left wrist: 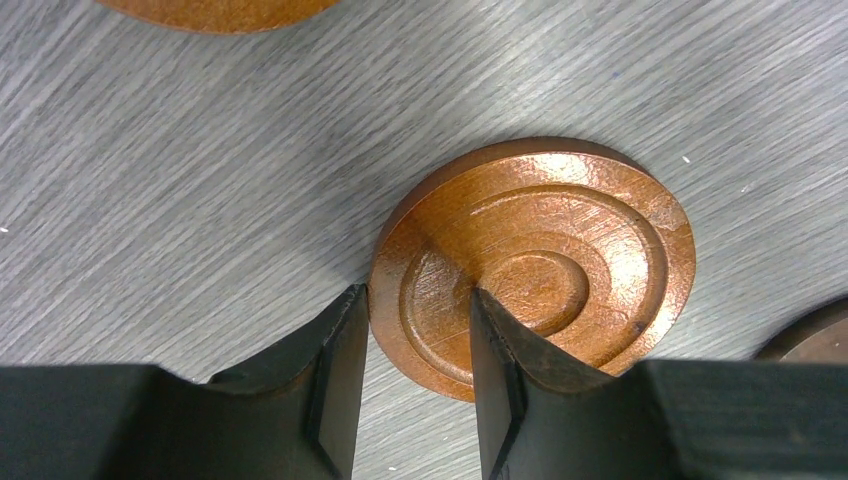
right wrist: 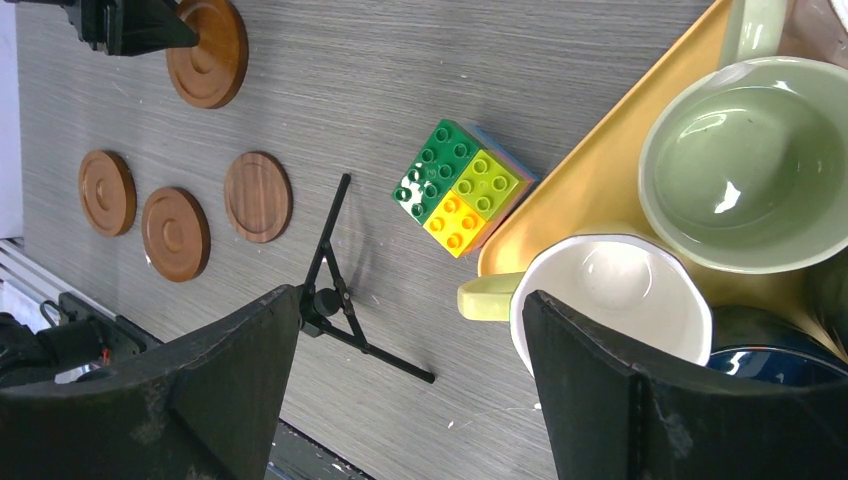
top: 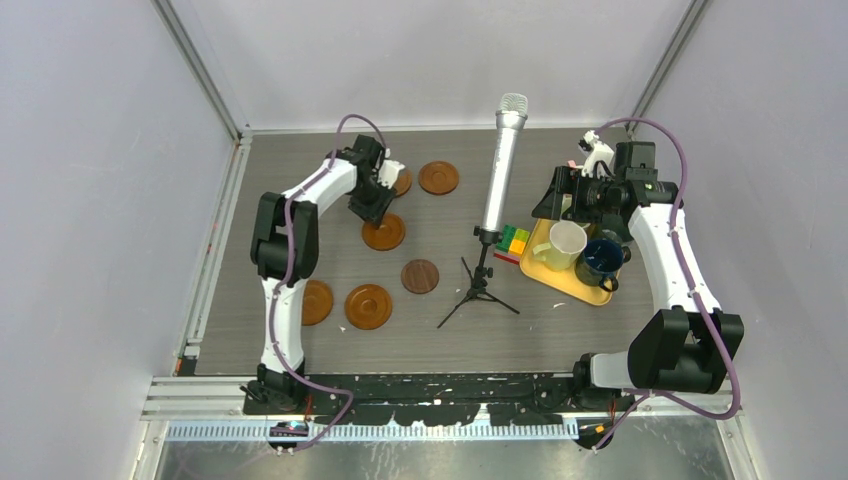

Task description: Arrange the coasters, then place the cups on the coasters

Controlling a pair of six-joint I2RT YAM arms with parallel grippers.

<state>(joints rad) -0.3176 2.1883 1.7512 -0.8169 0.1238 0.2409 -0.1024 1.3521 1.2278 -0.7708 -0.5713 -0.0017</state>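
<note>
The left gripper [left wrist: 418, 300] was closed on the rim of an orange-brown round wooden coaster [left wrist: 560, 250] lying flat on the grey wood-grain table [left wrist: 180, 200], with one finger outside its edge and the other on its top. The right gripper [right wrist: 410, 298] hung wide open and empty above the yellow rectangular tray [right wrist: 600, 170], near the cream-yellow ceramic cup [right wrist: 610, 290].

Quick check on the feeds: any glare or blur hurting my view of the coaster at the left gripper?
Left wrist: coaster is sharp, with a warm sheen on its rings but no washout; left gripper is dark and slightly soft. Right wrist: right gripper is a blurred dark silhouette, with a small highlight in the pale green cup. Top external: even light, faint shadows.
</note>
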